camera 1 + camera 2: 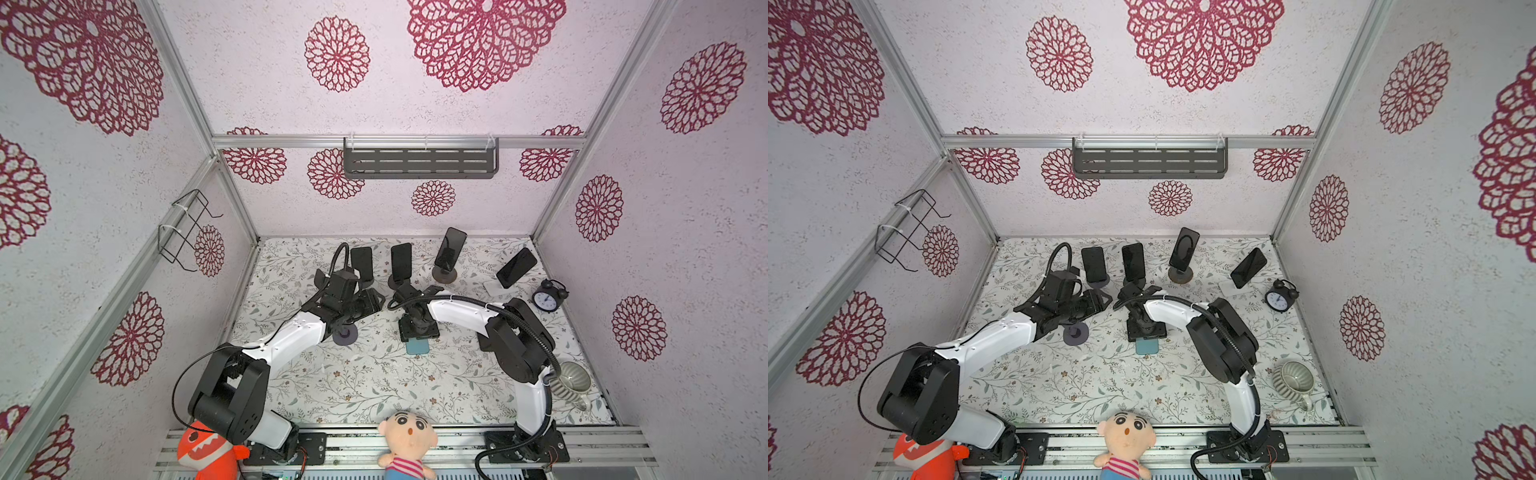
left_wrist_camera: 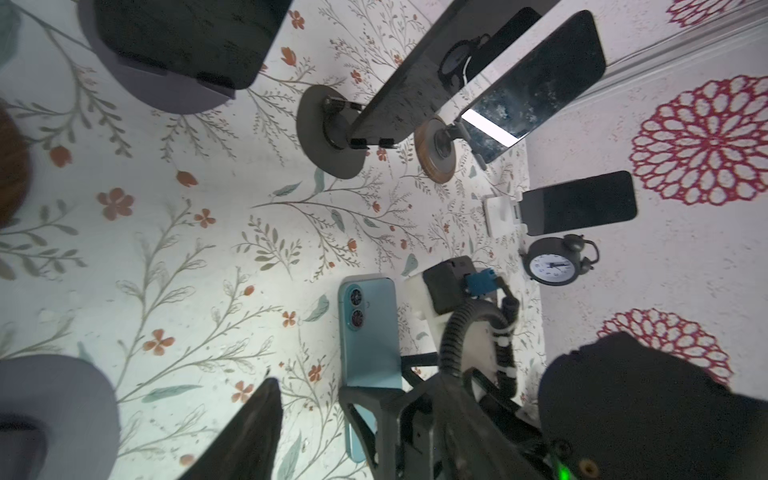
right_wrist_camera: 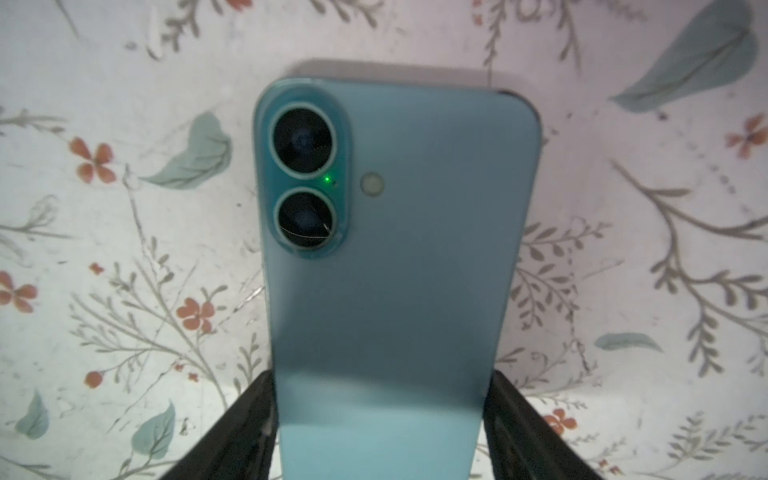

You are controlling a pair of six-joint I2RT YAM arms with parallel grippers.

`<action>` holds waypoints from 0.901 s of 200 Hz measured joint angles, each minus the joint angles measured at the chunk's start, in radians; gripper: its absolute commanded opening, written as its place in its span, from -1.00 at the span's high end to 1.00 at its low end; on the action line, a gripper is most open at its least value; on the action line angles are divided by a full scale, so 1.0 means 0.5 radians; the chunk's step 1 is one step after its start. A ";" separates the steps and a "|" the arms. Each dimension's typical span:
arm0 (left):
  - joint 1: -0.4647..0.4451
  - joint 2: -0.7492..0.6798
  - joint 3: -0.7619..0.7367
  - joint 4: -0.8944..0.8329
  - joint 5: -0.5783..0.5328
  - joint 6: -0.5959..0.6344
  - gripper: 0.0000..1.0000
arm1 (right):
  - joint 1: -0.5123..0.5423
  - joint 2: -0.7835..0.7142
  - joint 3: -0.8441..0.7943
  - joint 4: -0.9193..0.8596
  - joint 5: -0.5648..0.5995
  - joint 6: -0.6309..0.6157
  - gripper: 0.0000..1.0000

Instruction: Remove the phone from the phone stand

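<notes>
A teal phone (image 3: 386, 249) lies back-up on the flowered cloth, with two camera lenses at its far end. In both top views only its end (image 1: 417, 348) (image 1: 1147, 346) shows under the wrist. My right gripper (image 3: 382, 386) points down over it, and both black fingers (image 3: 253, 419) press the phone's long edges. An empty purple-grey phone stand (image 1: 345, 336) (image 1: 1076, 333) sits left of the phone, partly under my left arm. My left gripper (image 1: 372, 301) hovers above the stand and faces the right gripper. It is open and nothing is between its fingers (image 2: 249, 432).
Several dark phones (image 1: 401, 262) (image 1: 450, 249) stand on stands along the back. A black alarm clock (image 1: 547, 297) sits back right and a ribbed mug (image 1: 573, 378) front right. Two plush toys (image 1: 409, 440) lean on the front rail.
</notes>
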 measured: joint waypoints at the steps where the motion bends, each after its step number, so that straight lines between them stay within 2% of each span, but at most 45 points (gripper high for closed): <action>1: -0.001 0.005 -0.001 0.008 0.008 -0.005 -0.24 | -0.002 -0.002 -0.001 0.001 0.001 -0.005 -0.40; 64: -0.079 0.251 -0.024 0.307 0.207 -0.246 -0.35 | -0.076 -0.221 -0.163 0.072 -0.035 -0.226 -0.30; 129: -0.165 0.533 -0.072 0.707 0.368 -0.562 -0.37 | -0.101 -0.520 -0.363 0.301 -0.169 -0.312 -0.29; 156: -0.192 0.558 -0.070 0.809 0.404 -0.614 -0.23 | -0.101 -0.558 -0.397 0.369 -0.249 -0.330 -0.29; 180: -0.197 0.564 -0.058 0.856 0.420 -0.629 0.09 | -0.101 -0.558 -0.408 0.424 -0.307 -0.346 -0.29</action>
